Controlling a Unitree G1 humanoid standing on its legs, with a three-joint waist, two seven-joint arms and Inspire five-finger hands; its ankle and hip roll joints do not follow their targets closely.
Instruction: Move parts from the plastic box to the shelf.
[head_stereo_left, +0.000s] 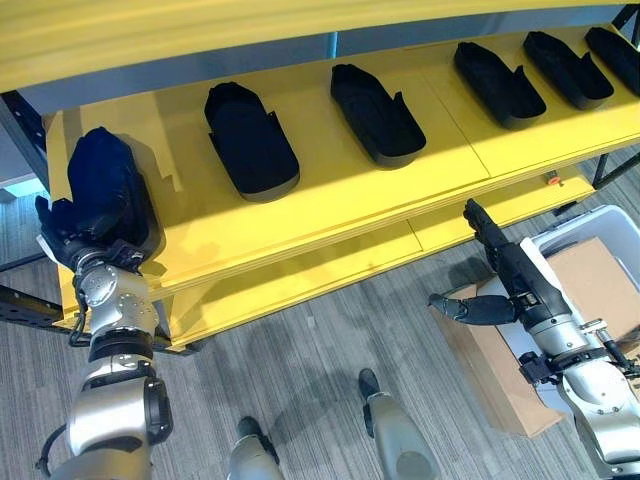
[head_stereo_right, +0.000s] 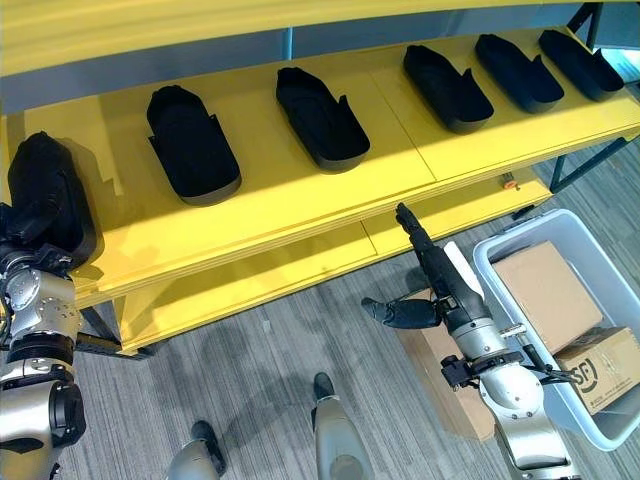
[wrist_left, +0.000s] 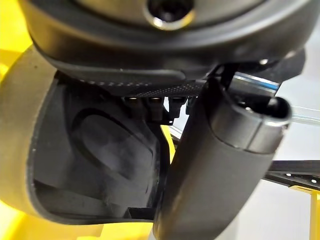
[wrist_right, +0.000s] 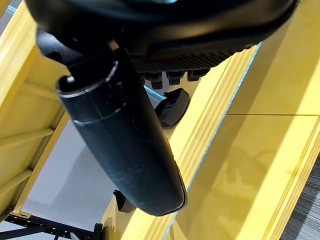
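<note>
matte black moulded part (head_stereo_left: 105, 190), long and rounded like a hollow shell with a raised rim, resting at the left end of the yellow shelf (head_stereo_left: 330, 190). left robot hand (head_stereo_left: 70, 235) open, fingers straight at its near end and reaching into its hollow. five more black parts (head_stereo_left: 250, 140) lying in a row along the same shelf, well apart from each other. right robot hand (head_stereo_left: 500, 270) released, fingers straight, thumb out, raised below the shelf edge and holding nothing. grey plastic box (head_stereo_right: 500, 262) on the floor at right, carrying cardboard boxes (head_stereo_right: 545, 290).
</note>
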